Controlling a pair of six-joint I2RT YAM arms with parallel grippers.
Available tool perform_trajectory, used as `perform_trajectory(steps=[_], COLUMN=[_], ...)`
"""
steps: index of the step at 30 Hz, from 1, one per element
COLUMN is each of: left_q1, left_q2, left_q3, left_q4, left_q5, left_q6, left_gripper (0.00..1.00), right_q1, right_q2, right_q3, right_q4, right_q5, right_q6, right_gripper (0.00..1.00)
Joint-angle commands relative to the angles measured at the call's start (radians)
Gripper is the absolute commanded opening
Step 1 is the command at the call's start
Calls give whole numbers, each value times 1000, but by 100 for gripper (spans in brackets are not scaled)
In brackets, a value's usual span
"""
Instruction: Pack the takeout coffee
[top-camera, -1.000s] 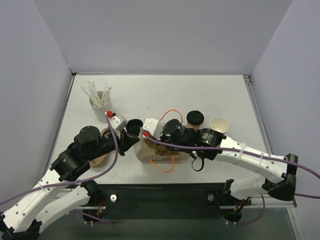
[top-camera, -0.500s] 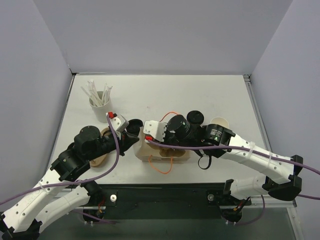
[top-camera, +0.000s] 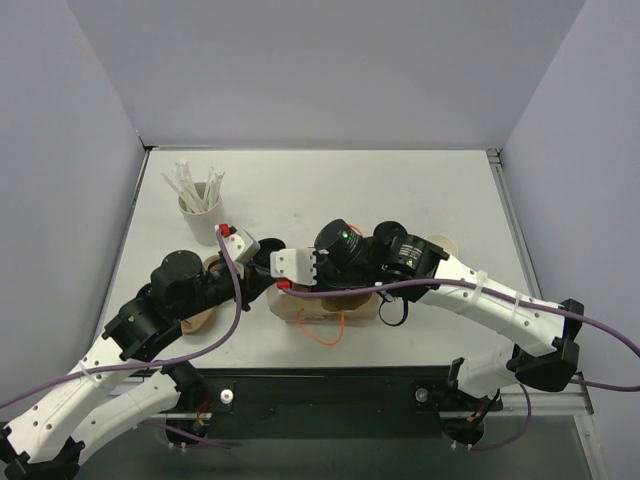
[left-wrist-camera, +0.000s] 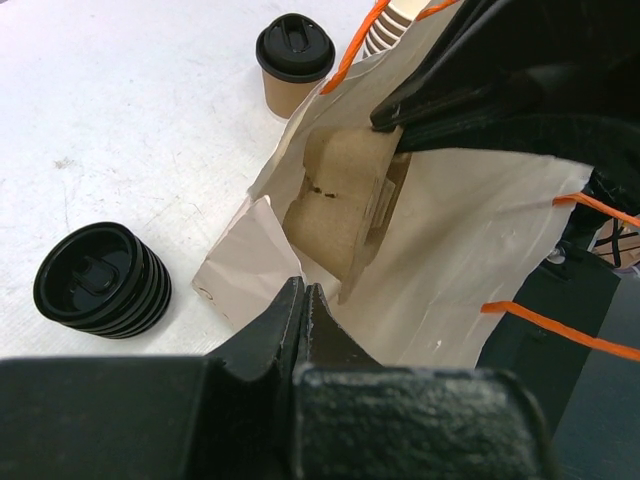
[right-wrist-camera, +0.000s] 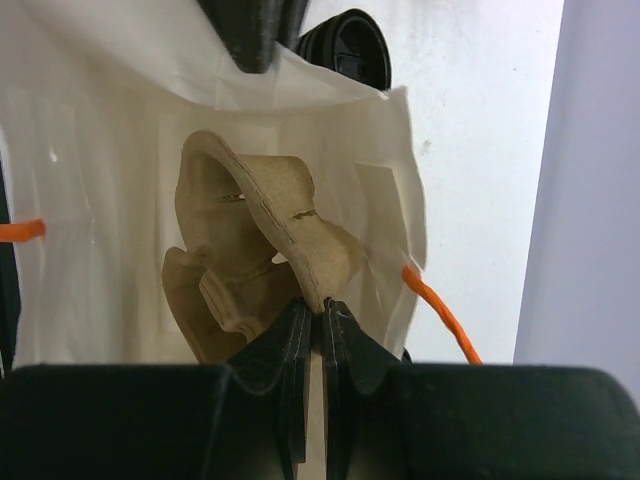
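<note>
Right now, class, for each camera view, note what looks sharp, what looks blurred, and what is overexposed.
Top external: evenly lit, sharp throughout. Left wrist: left gripper blurred, takeout coffee sharp. Right wrist: right gripper blurred, paper bag washed out, cardboard cup carrier crisp.

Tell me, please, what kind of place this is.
Probably a lab test bench set up like a café takeout counter: a plain white table boxed in by bare grey walls, holding a lidded takeout coffee, a stack of black lids and a paper bag with a cardboard carrier inside.
</note>
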Motion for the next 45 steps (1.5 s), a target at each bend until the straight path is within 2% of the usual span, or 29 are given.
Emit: perform_trajectory(steps=[1,7,12,19,35,40,45], left_q1=[2,2,2,2,3,2,2], left_q2=[6,29,53,75,133,131,141], left_q3=[49,58,76,95,158,156,167], left_q4=[24,23,17,9,-32,-28,-58], left_q5=[-17,-37,-98,-124,-176,-181,-213], left_q6=[19,3,-45,-100,-172,-206,-266], left_gripper=[0,0,0,0,0,0,0], right_q1=[-9,-15,-16,-18,-18,-16,-15], right_q2=[-38,-110,-141,-182,-299,-363,-392], right_q3=[82,99,156,167,179,89,61], right_q4=[-8,61,63,104,198,188,182], right_q5=[30,145,347,492,651,719,691], right_q6=[55,174,349,499,941,1243,1412], right_gripper=[0,0,0,0,0,0,0])
